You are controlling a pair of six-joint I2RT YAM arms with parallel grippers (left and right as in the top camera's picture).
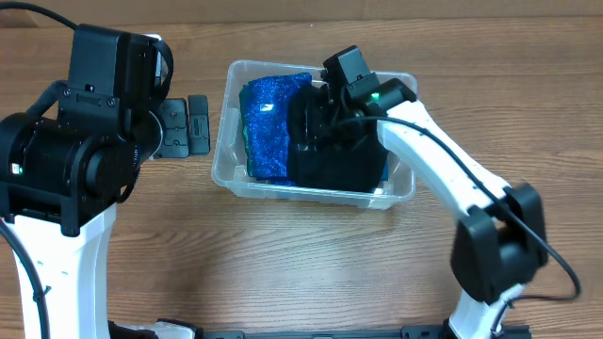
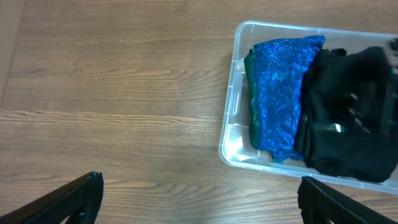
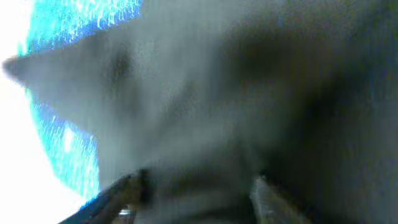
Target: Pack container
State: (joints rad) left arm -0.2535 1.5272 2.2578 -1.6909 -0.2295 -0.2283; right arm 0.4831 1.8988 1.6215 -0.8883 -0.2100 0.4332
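Observation:
The clear container [image 1: 219, 169] stands at the table's centre, also in the left wrist view [image 2: 231, 118]. In it a glittery blue folded garment [image 1: 268, 122] lies on the left and a black garment [image 1: 339, 165] on the right. My right gripper [image 1: 325, 118] is down inside the container on the black garment. In the right wrist view its fingers [image 3: 196, 193] are apart, with blurred black cloth [image 3: 249, 93] filling the gap and blue cloth [image 3: 68, 25] at the left. My left gripper [image 2: 199, 205] is open and empty over bare table, left of the container.
The wooden table [image 1: 283, 264] surrounds the container. The left arm's bulky black body [image 1: 85, 132] stands over the table's left side. The right arm [image 1: 452, 179] reaches in from the front right.

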